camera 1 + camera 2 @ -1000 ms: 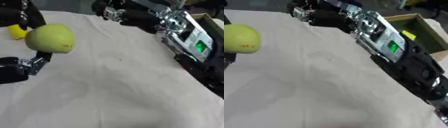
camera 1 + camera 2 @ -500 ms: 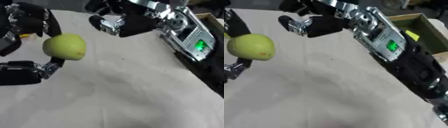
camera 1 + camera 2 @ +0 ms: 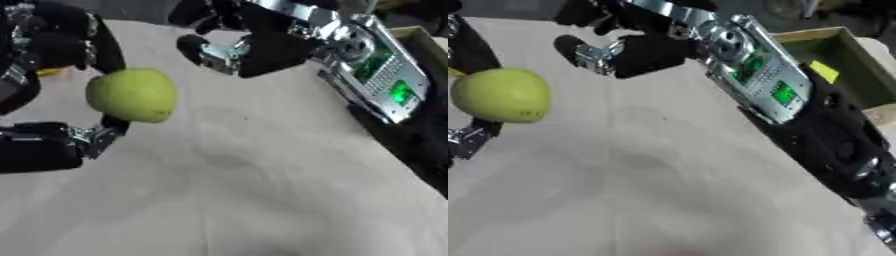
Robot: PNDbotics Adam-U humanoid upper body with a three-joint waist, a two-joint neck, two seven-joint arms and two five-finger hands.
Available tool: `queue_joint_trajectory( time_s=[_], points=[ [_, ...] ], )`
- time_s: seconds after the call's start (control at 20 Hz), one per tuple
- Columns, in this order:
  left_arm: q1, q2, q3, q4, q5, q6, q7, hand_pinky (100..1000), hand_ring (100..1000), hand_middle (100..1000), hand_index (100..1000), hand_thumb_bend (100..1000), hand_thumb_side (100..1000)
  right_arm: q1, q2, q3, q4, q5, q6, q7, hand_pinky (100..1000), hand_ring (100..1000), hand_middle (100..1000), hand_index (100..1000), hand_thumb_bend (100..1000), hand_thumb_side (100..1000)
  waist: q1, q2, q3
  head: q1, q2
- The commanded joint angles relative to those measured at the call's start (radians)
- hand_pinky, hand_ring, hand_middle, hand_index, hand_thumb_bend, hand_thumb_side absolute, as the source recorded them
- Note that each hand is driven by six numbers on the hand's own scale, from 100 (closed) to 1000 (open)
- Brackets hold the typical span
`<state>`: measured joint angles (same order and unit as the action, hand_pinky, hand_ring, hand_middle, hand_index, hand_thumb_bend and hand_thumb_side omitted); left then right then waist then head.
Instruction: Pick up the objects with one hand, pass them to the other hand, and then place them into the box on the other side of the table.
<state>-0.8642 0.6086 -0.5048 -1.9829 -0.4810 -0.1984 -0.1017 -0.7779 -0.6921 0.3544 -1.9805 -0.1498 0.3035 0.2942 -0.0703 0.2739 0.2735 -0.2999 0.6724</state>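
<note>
Above the counter's point(image 3: 262, 190) left side, my left hand point(image 3: 52, 100) is clamped on a green fruit point(image 3: 131, 95), fingers over its top and thumb beneath. My right hand point(image 3: 241, 47) hangs to the fruit's right, fingers spread, touching nothing. Only the right eye view shows something yellow inside the box point(image 3: 842, 70) at far right.

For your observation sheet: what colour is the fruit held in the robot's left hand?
Yellow-green; the fruit in the left hand shows best in the left eye view.
</note>
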Motion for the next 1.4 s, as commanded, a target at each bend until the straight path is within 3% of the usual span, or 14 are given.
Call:
queue_joint_trajectory(
  time_s=[0.05,0.1,0.2,0.25,0.3,0.45,0.55,0.7,1.05,1.2,1.4],
  points=[
    [-0.022,0.013,0.029,-0.017,-0.012,-0.042,0.06,427,519,522,567,100,149,-0.001,-0.012,-0.028,-0.019,-0.024,-0.015,-0.015,881,899,795,787,100,506,0.009,-0.031,0.001,0.003,-0.01],
    [-0.025,0.012,0.033,-0.017,-0.01,-0.056,0.09,425,518,520,566,100,151,0.002,-0.01,-0.033,-0.019,-0.035,-0.024,-0.027,883,898,793,787,100,509,0.009,-0.031,0.002,0.004,-0.012],
    [-0.03,0.009,0.039,-0.017,0.006,-0.074,0.158,414,513,517,564,100,162,0.007,-0.007,-0.043,-0.019,-0.039,-0.061,-0.052,898,883,786,782,100,391,0.009,-0.029,0.002,0.007,-0.016],
    [-0.031,0.008,0.039,-0.017,0.018,-0.077,0.19,399,509,514,562,100,176,0.009,-0.006,-0.047,-0.019,-0.022,-0.086,-0.06,907,879,782,785,100,278,0.009,-0.029,0.002,0.008,-0.019],
    [-0.031,0.007,0.037,-0.017,0.036,-0.074,0.219,389,505,512,561,100,186,0.012,-0.005,-0.05,-0.019,0.007,-0.115,-0.061,909,877,783,788,100,265,0.009,-0.028,0.002,0.008,-0.021],
    [-0.031,0.01,0.026,-0.017,0.087,-0.06,0.258,375,499,506,557,100,201,0.028,-0.003,-0.052,-0.019,0.062,-0.185,-0.034,919,855,771,783,100,287,0.009,-0.025,0.001,0.009,-0.021],
    [-0.031,0.012,0.021,-0.017,0.115,-0.057,0.264,372,499,506,558,100,205,0.038,-0.005,-0.057,-0.019,0.083,-0.204,-0.016,920,828,762,777,100,244,0.009,-0.023,0.001,0.009,-0.019],
    [-0.032,0.015,0.019,-0.017,0.141,-0.054,0.256,374,498,506,558,100,208,0.049,0.0,-0.072,-0.015,0.102,-0.214,-0.017,908,778,731,758,100,260,0.009,-0.022,0.002,0.01,-0.02],
    [-0.015,0.036,0.037,-0.017,0.167,-0.019,0.282,370,496,504,557,100,219,0.088,0.002,-0.093,0.024,-0.039,-0.23,-0.114,873,773,722,728,100,302,0.008,-0.019,0.004,0.013,-0.023],
    [-0.012,0.035,0.054,-0.017,0.171,-0.007,0.318,377,498,506,559,100,225,0.11,0.009,-0.099,0.048,-0.042,-0.207,-0.182,862,775,724,728,100,327,0.006,-0.018,0.005,0.014,-0.025],
    [-0.005,0.012,0.068,-0.017,0.195,0.023,0.348,336,491,501,557,100,255,0.139,0.068,-0.088,0.072,-0.044,-0.194,-0.273,848,778,724,721,100,320,0.006,-0.015,0.007,0.017,-0.029]
  ],
)
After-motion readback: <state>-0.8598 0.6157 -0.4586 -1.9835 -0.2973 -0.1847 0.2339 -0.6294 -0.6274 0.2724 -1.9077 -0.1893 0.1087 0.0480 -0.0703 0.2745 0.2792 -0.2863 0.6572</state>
